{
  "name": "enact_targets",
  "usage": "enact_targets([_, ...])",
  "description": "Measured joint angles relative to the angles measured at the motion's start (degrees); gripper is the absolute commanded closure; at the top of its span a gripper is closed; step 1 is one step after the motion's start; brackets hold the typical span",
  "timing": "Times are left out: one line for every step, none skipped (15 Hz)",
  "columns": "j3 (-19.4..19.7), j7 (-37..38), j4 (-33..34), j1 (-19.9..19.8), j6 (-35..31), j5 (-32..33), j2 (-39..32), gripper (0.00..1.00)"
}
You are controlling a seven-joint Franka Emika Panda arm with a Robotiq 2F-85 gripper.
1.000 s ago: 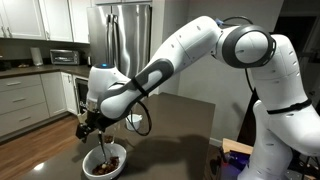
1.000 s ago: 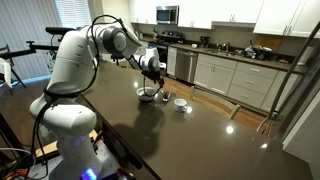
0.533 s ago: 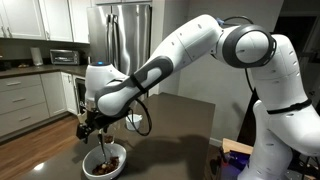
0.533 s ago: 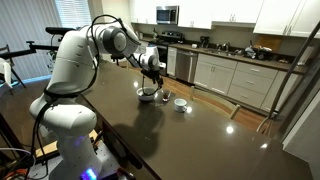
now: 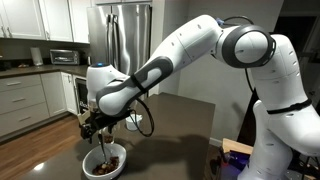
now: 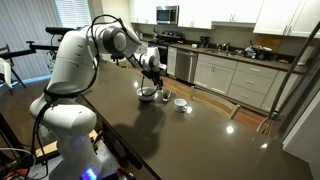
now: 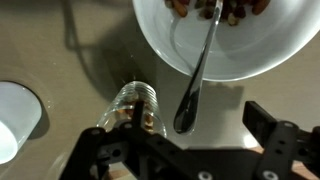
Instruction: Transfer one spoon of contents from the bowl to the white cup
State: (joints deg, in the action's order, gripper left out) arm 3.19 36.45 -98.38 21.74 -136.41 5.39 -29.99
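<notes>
The claw (image 5: 93,128) is hovering wide open beside the bowl (image 7: 270,50) — the spoon (image 7: 203,60) is resting inside, handle overhanging the rim.

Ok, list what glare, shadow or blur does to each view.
Wrist view: the fingers are near and soft-edged, the bowl is bright white, and a soft shadow lies on the countertop to its left. In an exterior view, lamp glare spots the dark countertop. In an exterior view, the room behind the arm is dim.
</notes>
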Motion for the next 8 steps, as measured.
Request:
enact_targets([0.18,0.67,-0.06,0.0,0.14,0.13,0.0,0.0])
enact_targets([0.34,1.27,-0.12,0.0,0.28,0.28,0.0,0.0])
enact_targets([0.48,1.79,-0.15,0.0,0.46,0.39,-0.01,0.0])
enact_targets([0.58,2.38,-0.16,0.0,0.7,0.5,-0.02,0.08])
enact_targets([0.62,2.7,-0.17,0.0,0.95,0.53,-0.02,0.08])
enact_targets([0.61,2.9,-0.18,0.0,1.12,0.53,-0.02,0.14])
enact_targets([0.56,3.02,-0.19,0.0,1.24,0.53,-0.03,0.1])
enact_targets([0.45,3.05,-0.19,0.0,1.26,0.53,-0.03,0.1])
